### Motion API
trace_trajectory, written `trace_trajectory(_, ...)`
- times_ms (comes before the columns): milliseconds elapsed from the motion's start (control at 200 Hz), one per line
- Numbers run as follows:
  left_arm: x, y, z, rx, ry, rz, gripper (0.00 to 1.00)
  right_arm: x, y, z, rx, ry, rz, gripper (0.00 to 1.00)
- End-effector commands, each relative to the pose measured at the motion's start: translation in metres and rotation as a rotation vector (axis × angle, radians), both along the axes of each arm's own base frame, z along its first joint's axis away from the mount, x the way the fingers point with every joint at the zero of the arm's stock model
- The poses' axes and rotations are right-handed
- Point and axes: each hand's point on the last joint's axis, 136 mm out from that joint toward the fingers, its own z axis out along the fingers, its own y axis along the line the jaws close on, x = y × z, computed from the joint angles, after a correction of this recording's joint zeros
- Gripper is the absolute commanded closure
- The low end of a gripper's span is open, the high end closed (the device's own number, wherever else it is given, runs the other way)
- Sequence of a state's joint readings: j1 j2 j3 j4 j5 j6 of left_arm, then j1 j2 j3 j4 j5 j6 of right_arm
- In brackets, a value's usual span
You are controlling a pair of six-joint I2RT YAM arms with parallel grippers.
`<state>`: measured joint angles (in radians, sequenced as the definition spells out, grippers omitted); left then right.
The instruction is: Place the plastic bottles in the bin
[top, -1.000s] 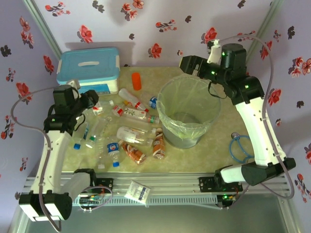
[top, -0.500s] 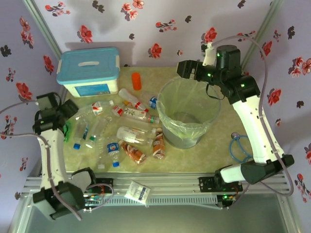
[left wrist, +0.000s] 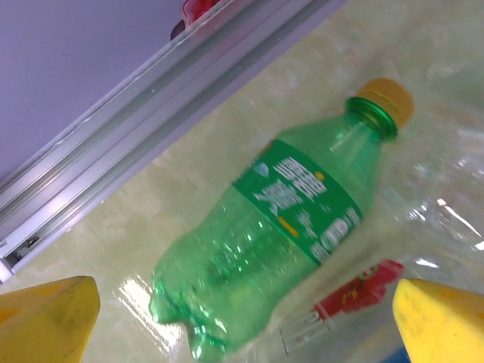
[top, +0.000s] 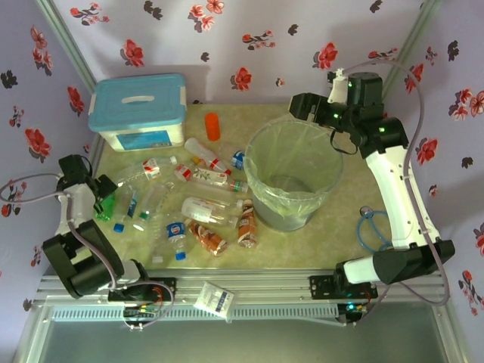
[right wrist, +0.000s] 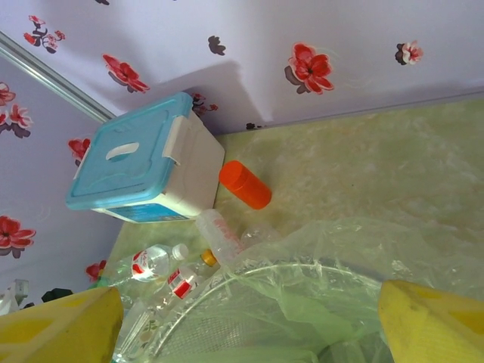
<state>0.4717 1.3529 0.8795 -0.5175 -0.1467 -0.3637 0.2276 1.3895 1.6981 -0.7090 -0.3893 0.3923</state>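
Since the earlier frame the left arm has swung off the bottle heap to the table's left edge and its jaws have parted; the right arm has shifted slightly rightward

Top view: the left gripper point(top: 97, 195) sits low at the left edge, just beside a green bottle point(top: 107, 206). The other plastic bottles point(top: 206, 209) lie scattered on the table point(top: 333, 234) between that edge and the bin point(top: 281, 216), which stands right of centre. The right gripper point(top: 297, 107) hangs at the bin's far rim. A white box with a blue lid point(top: 138, 110) and an orange cylinder point(top: 212, 126) stand at the far left

Left wrist view: the yellow fingers point(left wrist: 45, 318) stand wide apart, clear of the green bottle, which lies on its side with its orange cap point(left wrist: 387, 98) pointing away, near an aluminium rail point(left wrist: 151, 121); a clear bottle with a red label point(left wrist: 355, 291) lies just beside it

Right wrist view: this gripper's fingers are also wide apart with nothing gripped, the bin's pale green liner point(right wrist: 318, 287) beneath them
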Motion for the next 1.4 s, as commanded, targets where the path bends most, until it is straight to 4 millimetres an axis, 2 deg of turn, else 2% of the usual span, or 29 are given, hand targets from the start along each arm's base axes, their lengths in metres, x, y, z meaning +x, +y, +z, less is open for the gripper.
trace_trajectory(0,0.006,0.005,-0.017,-0.014,0.002,0.014,0.0,-0.005,-0.007,0.002,-0.015,-0.022,-0.009,0.12)
trace_trajectory(175,0.007,-0.006,-0.042,-0.076,0.06,-0.036,0.0,-0.004,-0.009,0.001,0.0,-0.025,-0.024,0.12)
trace_trajectory(455,0.008,-0.015,-0.071,-0.149,0.083,-0.044,0.02,-0.005,-0.011,0.002,-0.009,-0.031,-0.033,0.11)
trace_trajectory(555,0.009,-0.015,-0.07,-0.15,0.082,-0.051,0.05,-0.006,-0.014,0.001,-0.022,-0.032,-0.041,0.11)
trace_trajectory(850,0.01,-0.018,-0.062,-0.152,0.062,-0.063,0.24,-0.009,-0.015,0.002,-0.023,-0.039,-0.048,0.11)
trace_trajectory(930,0.011,-0.018,-0.051,-0.142,0.038,-0.065,0.29,-0.01,-0.016,0.004,-0.025,-0.043,-0.051,0.11)
trace_trajectory(1010,0.01,-0.021,-0.031,-0.135,0.013,-0.078,0.3,-0.01,-0.016,0.009,-0.021,-0.051,-0.051,0.11)
trace_trajectory(1200,0.008,-0.042,0.049,-0.062,-0.171,-0.123,0.4,-0.011,-0.007,0.023,0.003,-0.066,-0.022,0.12)
trace_trajectory(1240,0.01,-0.053,0.066,-0.059,-0.215,-0.153,0.41,-0.012,-0.003,0.027,0.001,-0.076,-0.013,0.13)
trace_trajectory(1310,0.018,-0.084,0.097,-0.092,-0.32,-0.241,0.42,-0.015,0.011,0.032,-0.009,-0.089,0.013,0.13)
trace_trajectory(1395,0.037,-0.151,0.142,-0.248,-0.552,-0.423,0.44,-0.02,0.035,0.038,-0.011,-0.099,0.065,0.13)
